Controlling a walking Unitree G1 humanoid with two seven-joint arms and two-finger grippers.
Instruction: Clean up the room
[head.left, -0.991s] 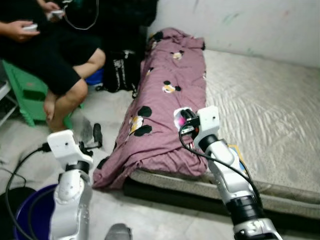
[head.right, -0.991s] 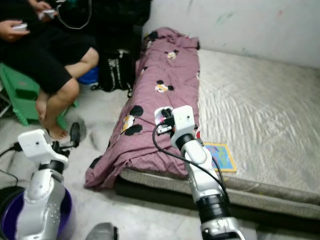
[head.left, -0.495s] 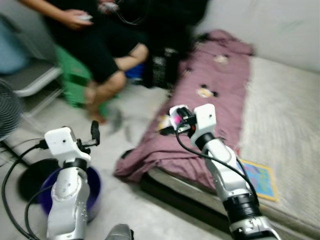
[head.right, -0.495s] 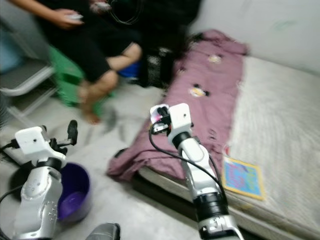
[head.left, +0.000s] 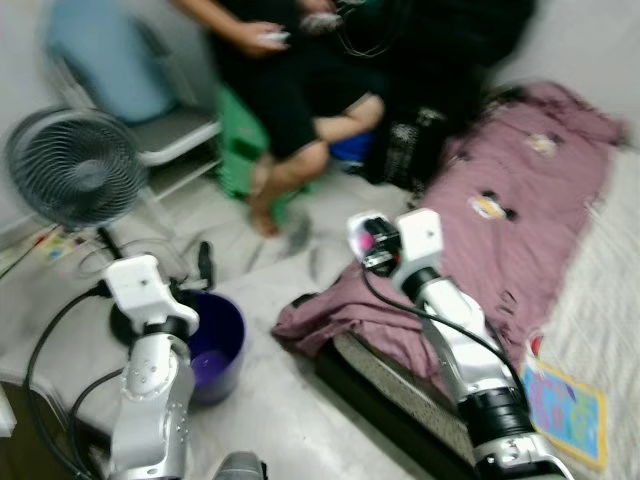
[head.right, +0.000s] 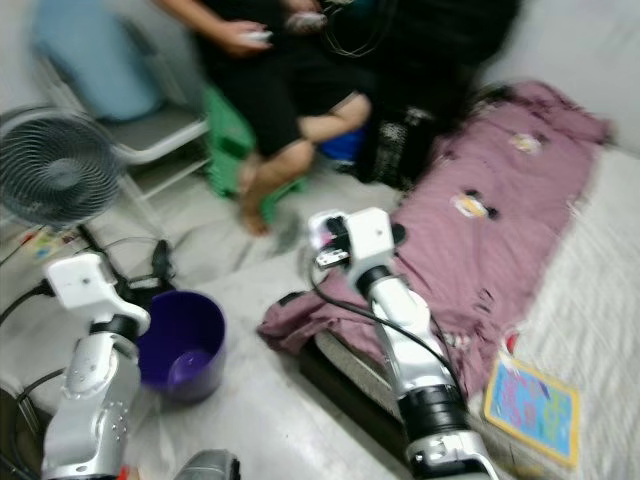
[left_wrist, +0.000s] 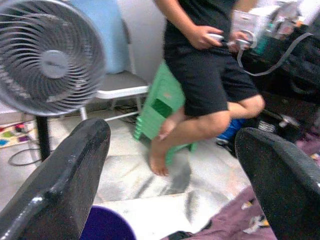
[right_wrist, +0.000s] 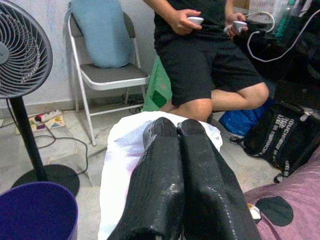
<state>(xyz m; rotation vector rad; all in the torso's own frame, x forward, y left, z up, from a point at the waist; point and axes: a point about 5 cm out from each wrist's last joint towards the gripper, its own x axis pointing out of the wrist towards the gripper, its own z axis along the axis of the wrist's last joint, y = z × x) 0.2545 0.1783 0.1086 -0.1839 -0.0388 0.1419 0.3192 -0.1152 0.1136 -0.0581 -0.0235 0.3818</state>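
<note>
Pinching a crumpled white wrapper (right_wrist: 125, 165), the right claw (right_wrist: 182, 150) is closed; the left claw (left_wrist: 170, 165) gapes empty.

Head views blurred; fan (left_wrist: 47, 60) cut off at edge
</note>
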